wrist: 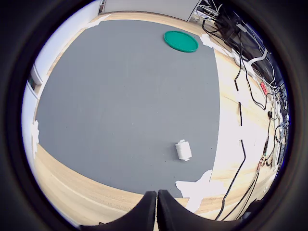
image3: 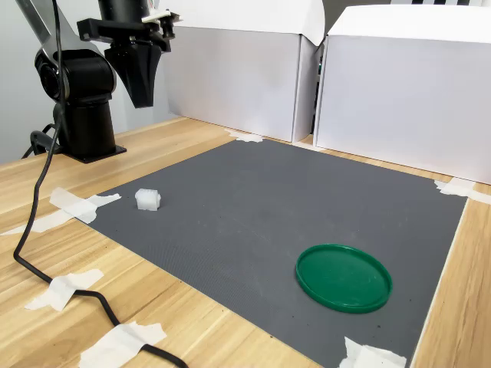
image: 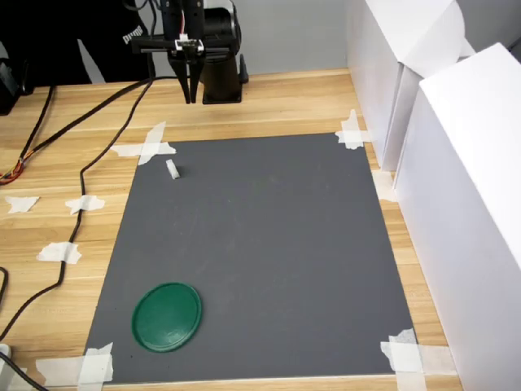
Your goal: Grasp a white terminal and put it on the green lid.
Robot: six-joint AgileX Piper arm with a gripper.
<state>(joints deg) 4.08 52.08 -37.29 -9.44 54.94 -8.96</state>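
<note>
Gripper [image: 190, 96] closed, empty, hanging above wood; white terminal [image: 172, 169] on mat; no readable labels.

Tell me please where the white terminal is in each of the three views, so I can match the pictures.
First exterior view: the white terminal lies near the grey mat's upper left corner.
Wrist view: the white terminal lies on the mat, ahead of the shut gripper.
Second exterior view: the white terminal lies at the mat's left corner.
Shared landmark: the tape cross beside it.
</note>
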